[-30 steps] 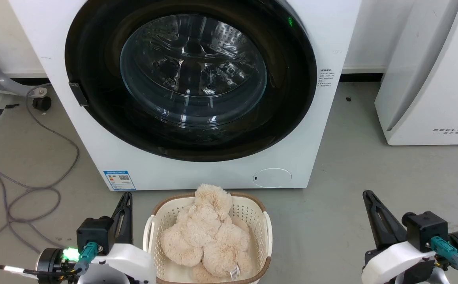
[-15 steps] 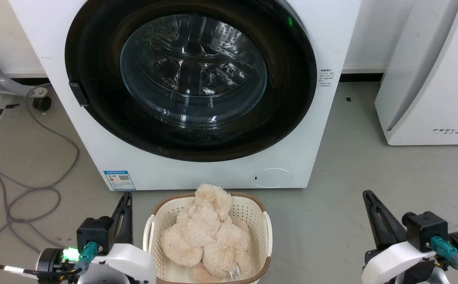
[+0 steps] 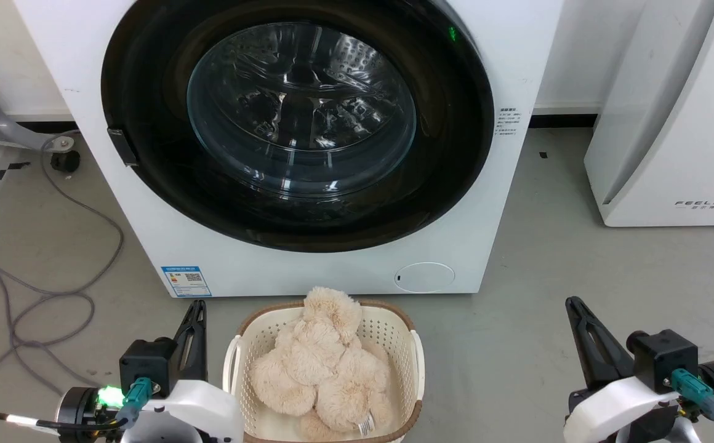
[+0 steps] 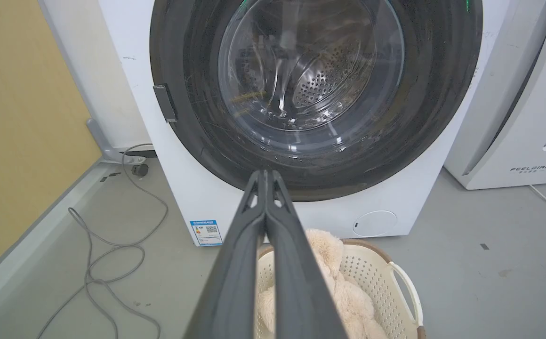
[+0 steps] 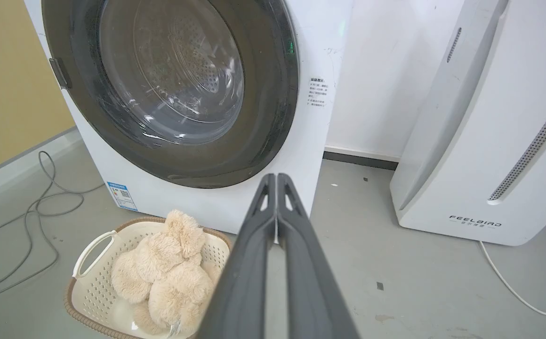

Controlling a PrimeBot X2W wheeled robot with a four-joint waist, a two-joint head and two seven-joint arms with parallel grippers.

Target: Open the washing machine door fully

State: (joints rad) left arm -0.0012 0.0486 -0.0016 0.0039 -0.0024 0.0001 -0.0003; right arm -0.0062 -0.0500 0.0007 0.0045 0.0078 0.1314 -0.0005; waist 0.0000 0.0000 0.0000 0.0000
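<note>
Both the left gripper (image 4: 266, 172) and right gripper (image 5: 277, 175) stay pressed together; you see the glossy round washing machine door (image 3: 298, 114) still closed.

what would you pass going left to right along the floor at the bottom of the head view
cable → left gripper → basket → right gripper
</note>
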